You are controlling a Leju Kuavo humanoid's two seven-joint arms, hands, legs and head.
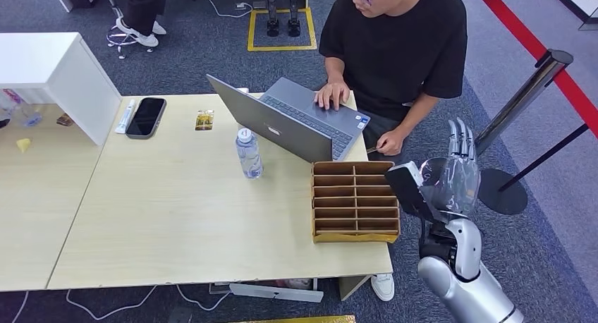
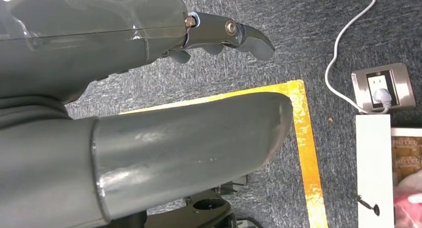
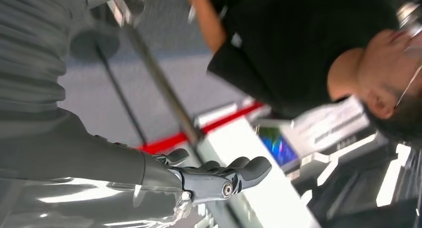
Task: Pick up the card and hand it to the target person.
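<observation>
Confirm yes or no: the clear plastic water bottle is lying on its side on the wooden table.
No: the clear plastic water bottle stands upright on the pale wooden table, beside the open grey laptop.

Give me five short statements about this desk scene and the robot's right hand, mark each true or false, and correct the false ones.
1. The laptop is open, with the person's hand on its keyboard. True.
2. The water bottle lies on its side. False: it stands upright beside the laptop.
3. The right hand is raised off the desk's right edge, fingers pointing up. True.
4. The phone sits inside the wooden organizer. False: it lies on the desk far from it, near the white box.
5. The right hand grips the bottle. False: they are well apart.
</observation>
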